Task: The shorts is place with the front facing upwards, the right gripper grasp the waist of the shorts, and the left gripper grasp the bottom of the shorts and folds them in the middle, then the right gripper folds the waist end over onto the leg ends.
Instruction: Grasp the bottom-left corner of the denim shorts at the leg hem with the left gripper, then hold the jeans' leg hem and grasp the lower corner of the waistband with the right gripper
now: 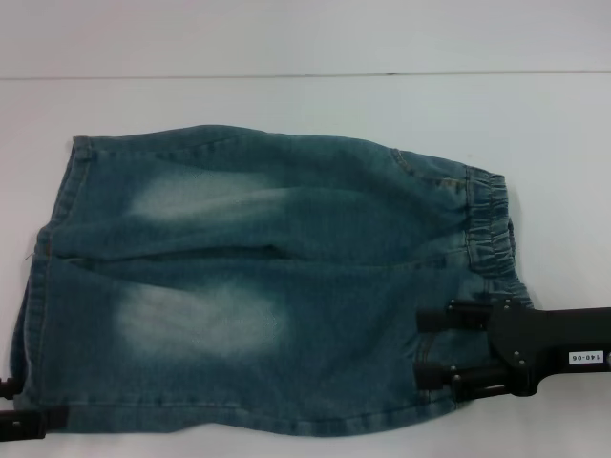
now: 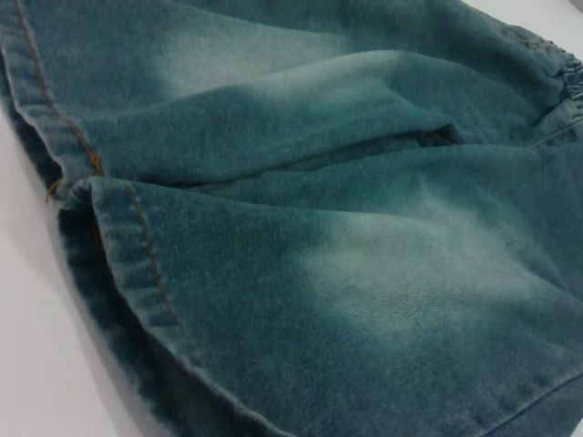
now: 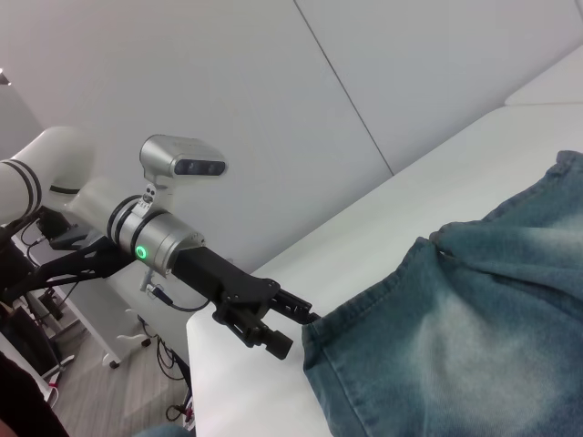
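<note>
The blue denim shorts (image 1: pixel 267 277) lie flat on the white table, front up. The elastic waist (image 1: pixel 492 224) is at the right and the leg hems (image 1: pixel 43 277) are at the left. My right gripper (image 1: pixel 430 345) is open over the near waist corner, its two black fingers spread apart above the cloth. My left gripper (image 1: pixel 38 403) is open at the near leg hem corner. In the right wrist view the left gripper (image 3: pixel 296 332) has one finger touching the hem edge of the shorts (image 3: pixel 474 337). The left wrist view shows the shorts (image 2: pixel 319 228) with orange-stitched hems (image 2: pixel 137 246) close up.
The white table (image 1: pixel 305 105) stretches behind the shorts, with a wall seam line beyond it. The table's left edge (image 3: pixel 196 364) lies just past the left gripper, with floor and equipment beyond.
</note>
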{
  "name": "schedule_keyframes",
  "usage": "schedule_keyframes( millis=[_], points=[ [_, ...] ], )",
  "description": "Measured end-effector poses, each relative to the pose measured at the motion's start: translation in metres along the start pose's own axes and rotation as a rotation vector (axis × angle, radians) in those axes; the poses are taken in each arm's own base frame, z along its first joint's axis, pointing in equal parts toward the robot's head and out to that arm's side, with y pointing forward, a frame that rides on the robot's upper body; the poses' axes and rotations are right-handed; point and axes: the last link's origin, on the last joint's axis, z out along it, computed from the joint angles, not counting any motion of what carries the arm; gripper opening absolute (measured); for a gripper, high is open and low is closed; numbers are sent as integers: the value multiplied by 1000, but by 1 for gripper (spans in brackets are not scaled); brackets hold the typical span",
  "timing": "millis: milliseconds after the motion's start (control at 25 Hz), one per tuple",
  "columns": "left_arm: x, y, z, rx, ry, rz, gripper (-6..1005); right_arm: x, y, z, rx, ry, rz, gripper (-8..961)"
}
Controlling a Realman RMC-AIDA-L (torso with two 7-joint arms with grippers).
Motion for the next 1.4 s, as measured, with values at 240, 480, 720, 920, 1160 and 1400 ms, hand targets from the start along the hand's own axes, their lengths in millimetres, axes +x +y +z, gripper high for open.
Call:
schedule_keyframes(
  millis=[240,480,720,920,1160,1400],
  points=[
    [2,0,3,-11,-31,18,795,0,0,0,1,-1,0,941],
    [3,-1,3,14,-39,31,775,0,0,0,1,-2,-1,941],
    [5,-1,2,27,-35,37,460,-1,0,-1,3,-8,0,941],
    [7,-1,3,29,-32,41,177,-2,0,-3,7,-22,2,941],
    [8,-1,3,28,-27,43,65,-2,-1,-5,18,-39,5,941],
    [11,0,2,28,-9,53,20,-1,-1,-9,32,-49,10,941]
  ],
)
